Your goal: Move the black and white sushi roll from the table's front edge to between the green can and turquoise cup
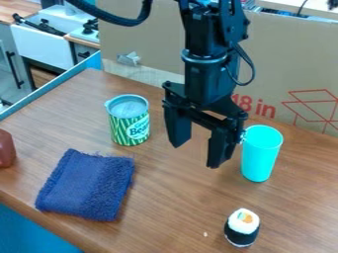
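From the camera view, I have my end effector [196, 155] hanging over the surface [165, 217], its two fingers spread apart with nothing between them. Nearest to it is the turquoise cup [259, 160], upright just beside the finger at the view's right; I cannot tell whether the two touch. The green-and-white can [129, 123] stands upright near the opposite finger. The blue cloth [87, 185] lies flat at lower left, nearer the camera than the can. The sushi piece [242, 228], white-topped with a dark wrap, stands at lower right. A reddish-brown object [6, 148] is cut off by the left edge. Cardboard [290, 64] rises behind.
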Tool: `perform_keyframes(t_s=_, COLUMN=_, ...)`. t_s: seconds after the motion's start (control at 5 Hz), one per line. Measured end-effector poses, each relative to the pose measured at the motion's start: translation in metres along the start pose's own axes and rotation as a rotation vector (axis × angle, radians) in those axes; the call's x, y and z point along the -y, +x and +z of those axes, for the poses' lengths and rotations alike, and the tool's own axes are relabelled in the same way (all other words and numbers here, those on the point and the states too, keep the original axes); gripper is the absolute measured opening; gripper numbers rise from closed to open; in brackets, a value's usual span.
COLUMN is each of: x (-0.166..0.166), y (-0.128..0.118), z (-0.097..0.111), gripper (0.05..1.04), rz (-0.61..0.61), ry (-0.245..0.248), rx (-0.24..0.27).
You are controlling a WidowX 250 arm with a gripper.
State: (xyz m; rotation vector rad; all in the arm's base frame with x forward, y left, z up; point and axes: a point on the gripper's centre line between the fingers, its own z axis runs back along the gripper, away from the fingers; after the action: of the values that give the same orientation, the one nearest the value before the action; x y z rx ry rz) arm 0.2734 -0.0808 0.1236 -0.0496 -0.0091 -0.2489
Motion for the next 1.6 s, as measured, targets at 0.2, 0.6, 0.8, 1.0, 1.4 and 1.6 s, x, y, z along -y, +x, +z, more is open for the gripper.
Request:
perform_keyframes(t_s=0.2, x=0.0, y=-0.001, z=-0.006, gripper=1.001, rz=0.001, ry=0.0, rx=-0.02)
perform_keyframes(t_s=0.6, x=0.029, y=-0.001, z=-0.02, gripper=1.001, rz=-0.107, ry=-0.043, rx=-0.001)
perform_keyframes(t_s=0.8, x=0.038, y=-0.002, z=-0.033, gripper=1.001, rz=-0.144, ry=-0.053, rx=-0.018)
perform_keyframes(t_s=1.0, x=0.047, y=-0.006, z=-0.052, gripper=1.001, rz=-0.165, ry=-0.046, rx=-0.085)
perform_keyframes(t_s=1.4, x=0.064, y=0.002, z=-0.085, gripper=1.001, rz=-0.229, ry=-0.037, rx=-0.168)
perform_keyframes(t_s=1.6, x=0.06, y=0.007, z=-0.091, gripper=1.001, rz=-0.225, ry=0.0, rx=-0.203)
